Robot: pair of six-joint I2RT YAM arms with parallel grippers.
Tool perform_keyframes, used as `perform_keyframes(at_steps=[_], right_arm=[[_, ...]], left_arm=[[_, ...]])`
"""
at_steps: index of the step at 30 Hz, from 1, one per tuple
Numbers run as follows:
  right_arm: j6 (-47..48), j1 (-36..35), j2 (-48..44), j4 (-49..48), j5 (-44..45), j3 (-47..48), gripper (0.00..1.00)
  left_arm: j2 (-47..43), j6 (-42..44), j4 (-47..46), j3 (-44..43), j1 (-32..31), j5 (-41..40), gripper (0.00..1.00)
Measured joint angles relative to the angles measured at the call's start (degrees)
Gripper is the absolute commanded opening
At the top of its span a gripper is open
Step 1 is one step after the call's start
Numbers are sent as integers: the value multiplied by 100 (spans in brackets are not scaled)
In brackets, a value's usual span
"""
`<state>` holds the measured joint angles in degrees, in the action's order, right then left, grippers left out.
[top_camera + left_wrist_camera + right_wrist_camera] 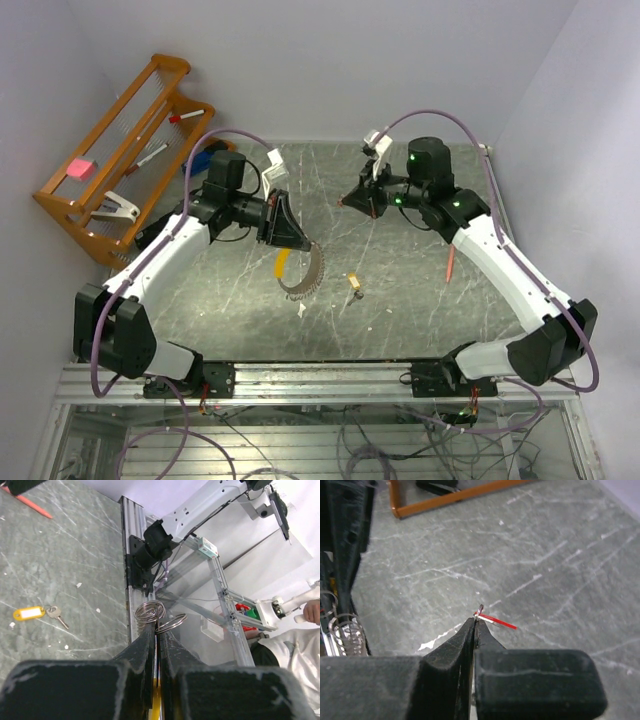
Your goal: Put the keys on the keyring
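My left gripper (pixel 298 243) is shut on the keyring (pixel 307 272), a silvery coiled ring with a curved yellow tag (pixel 284 263), and holds it above the table's middle. In the left wrist view the coils (pixel 150 612) stick out past the shut gripper (pixel 157 631). My right gripper (pixel 346 203) is shut on the red-headed key (pixel 496 621) by its small ring, a little right of the keyring and apart from it. The yellow key (pixel 354 284) lies on the table, and also shows in the left wrist view (pixel 37 613).
A thin red stick (pixel 451 262) lies on the table under the right arm. An orange wooden rack (pixel 110 150) with small items leans at the far left. The grey marbled table (pixel 400 310) ends at a metal rail at the near edge.
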<state>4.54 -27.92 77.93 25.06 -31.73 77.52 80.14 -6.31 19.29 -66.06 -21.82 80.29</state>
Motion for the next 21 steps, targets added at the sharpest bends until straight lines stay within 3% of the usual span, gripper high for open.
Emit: perform_keyframes(at_steps=[8,14,21], right_arm=[[345,-815,-31,-675,153,-122,0],[490,-935,-402,-802,310,-485,0],[656,-1333,-778,-728,581,-448,0]], left_arm=[[48,-107,372,-387,-138,188,7],[87,216,999,-767,-168,402,7],[116,-435,728,-616,-170,422,7]])
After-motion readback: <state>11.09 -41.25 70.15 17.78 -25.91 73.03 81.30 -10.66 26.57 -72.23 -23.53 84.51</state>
